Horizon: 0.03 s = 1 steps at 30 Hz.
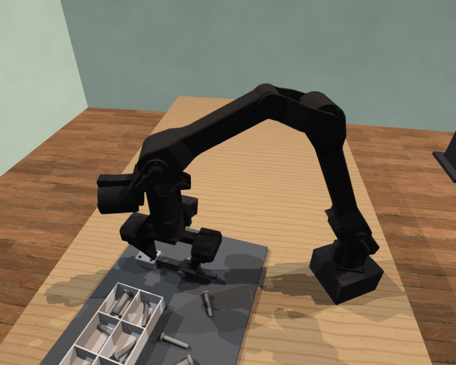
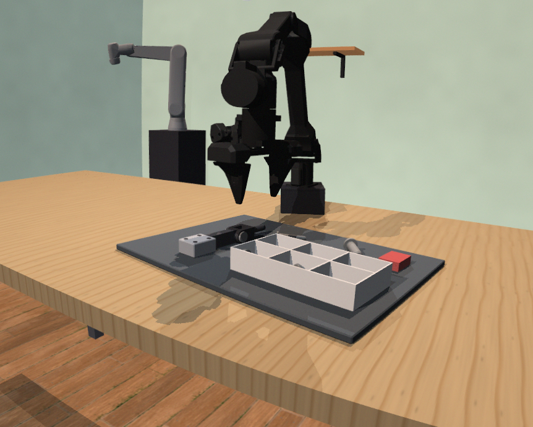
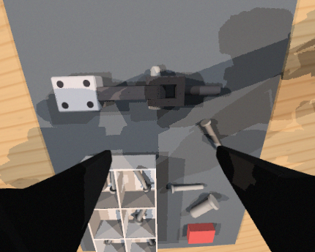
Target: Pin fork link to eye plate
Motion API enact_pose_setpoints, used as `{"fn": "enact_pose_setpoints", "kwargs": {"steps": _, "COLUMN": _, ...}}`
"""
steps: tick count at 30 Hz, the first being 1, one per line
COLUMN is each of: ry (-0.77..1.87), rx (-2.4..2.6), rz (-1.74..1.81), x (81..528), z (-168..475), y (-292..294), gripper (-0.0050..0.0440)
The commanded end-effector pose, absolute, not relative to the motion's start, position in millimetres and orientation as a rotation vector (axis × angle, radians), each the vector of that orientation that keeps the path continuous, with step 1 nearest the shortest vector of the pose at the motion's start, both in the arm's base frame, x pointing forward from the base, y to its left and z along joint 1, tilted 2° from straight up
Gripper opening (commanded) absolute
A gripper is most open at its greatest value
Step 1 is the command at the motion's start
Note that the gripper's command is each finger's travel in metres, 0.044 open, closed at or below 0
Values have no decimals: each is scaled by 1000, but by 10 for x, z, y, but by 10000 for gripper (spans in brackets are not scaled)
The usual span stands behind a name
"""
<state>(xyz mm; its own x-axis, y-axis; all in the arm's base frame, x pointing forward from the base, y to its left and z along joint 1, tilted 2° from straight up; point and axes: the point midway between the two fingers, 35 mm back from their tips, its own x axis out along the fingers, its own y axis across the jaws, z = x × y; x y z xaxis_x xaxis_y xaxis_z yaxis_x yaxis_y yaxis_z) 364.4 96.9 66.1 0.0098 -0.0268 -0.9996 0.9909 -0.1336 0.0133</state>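
Observation:
The eye plate (image 1: 143, 258) (image 2: 196, 246) (image 3: 75, 98) is a white block with a dark bar. The bar's end sits in the fork link (image 3: 180, 93), whose rod points away from the plate. A pale pin (image 3: 155, 70) crosses the fork; its plain end sticks out on the side away from the parts box. Its round head (image 2: 242, 236) is against the fork cheek on the parts-box side. The eye inside the fork is hidden. My gripper (image 2: 256, 198) (image 3: 164, 152) is wide open and empty, above the joint and touching nothing.
The white parts box (image 2: 285, 278) (image 3: 134, 161) holds several pins. Three loose pins, a slim one (image 1: 207, 304) (image 3: 212, 133), another slim one (image 1: 175, 340) (image 3: 187, 187) and a thick one (image 2: 352, 245) (image 3: 203, 206), lie beside it, near a red block (image 2: 395, 260) (image 3: 201, 234).

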Motion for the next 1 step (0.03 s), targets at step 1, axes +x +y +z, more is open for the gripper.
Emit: {"fn": "enact_pose_setpoints", "kwargs": {"steps": 1, "ry": 1113, "rx": 1295, "rz": -1313, "x": 3643, "z": 664, "y": 970, "gripper": 440}}
